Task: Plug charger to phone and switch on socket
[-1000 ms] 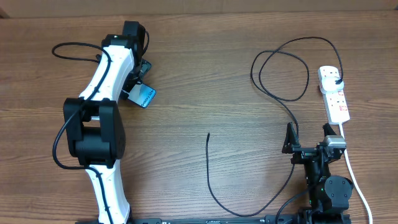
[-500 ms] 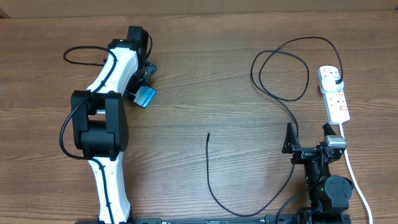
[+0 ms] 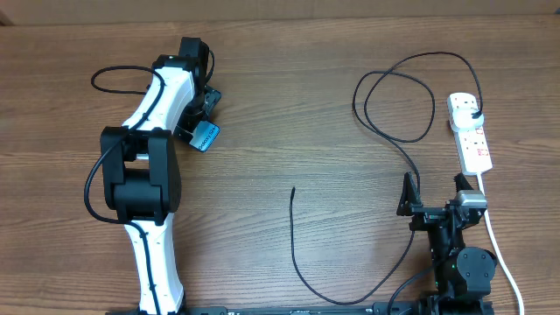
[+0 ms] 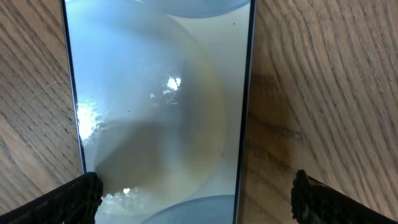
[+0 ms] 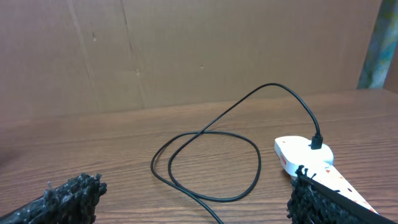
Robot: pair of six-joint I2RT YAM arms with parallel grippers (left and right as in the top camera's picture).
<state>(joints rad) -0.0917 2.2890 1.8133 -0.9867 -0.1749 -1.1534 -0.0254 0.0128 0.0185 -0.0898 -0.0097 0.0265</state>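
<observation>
The phone (image 3: 206,137) lies on the table at the left with its cyan screen up. It fills about half of the left wrist view (image 4: 155,93). My left gripper (image 3: 202,114) hovers just over its far end. The gripper (image 4: 196,190) is open: the left finger overlaps the phone's left edge and the right finger is clear of its right edge. The charger cable (image 3: 395,136) runs from its black plug (image 3: 473,111) in the white socket strip (image 3: 472,140), through loops, to its tip (image 3: 293,190) mid-table. My right gripper (image 3: 433,197) is open and empty near the front right, and it also shows in the right wrist view (image 5: 196,202).
The strip's white lead (image 3: 497,245) runs toward the front right edge. The cable loops (image 5: 205,165) and the strip's end (image 5: 305,152) lie ahead of the right gripper. A brown cardboard wall (image 5: 186,50) stands behind the table. The left arm's own black cable (image 3: 109,74) loops at the far left.
The left arm swung slightly to the right a second ago, then held still. The phone, the cable and the right arm have not moved.
</observation>
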